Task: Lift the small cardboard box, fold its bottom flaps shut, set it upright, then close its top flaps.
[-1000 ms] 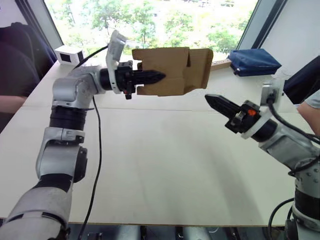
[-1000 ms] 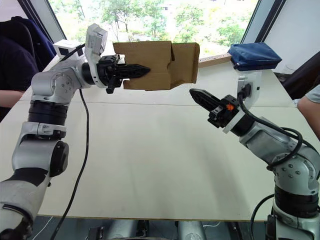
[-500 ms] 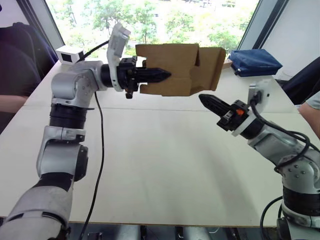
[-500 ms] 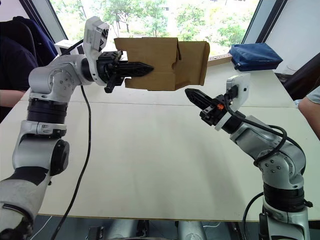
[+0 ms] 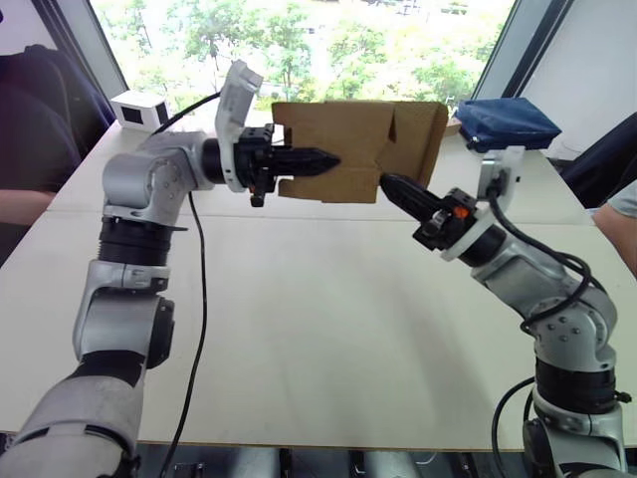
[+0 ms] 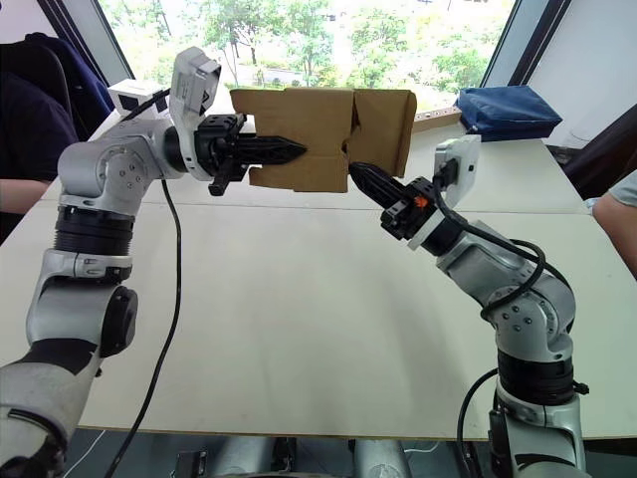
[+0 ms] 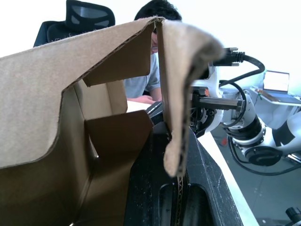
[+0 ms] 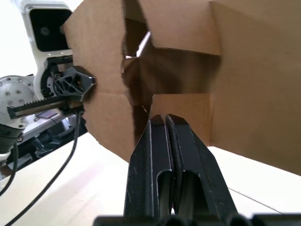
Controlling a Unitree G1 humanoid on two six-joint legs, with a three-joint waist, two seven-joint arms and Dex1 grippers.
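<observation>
The small cardboard box [image 5: 350, 149] — plain brown, on its side, flaps splayed open at both ends — hangs in the air above the far part of the table [image 5: 328, 329], one wall pinched in the left gripper [image 5: 320, 157]. The right gripper [image 5: 393, 186], fingers pressed together and holding nothing, points its tip at the box's lower edge — broad bare tabletop lies beneath both arms.

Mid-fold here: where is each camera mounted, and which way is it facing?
Head stereo pair: looks forward and down over the table; both arms show, small cardboard box held aloft.
Left wrist: looks along the left tool, clamped on a box wall, into the box.
Right wrist: looks along the shut right tool at the open flaps.
Shared: the box appears in every view.
</observation>
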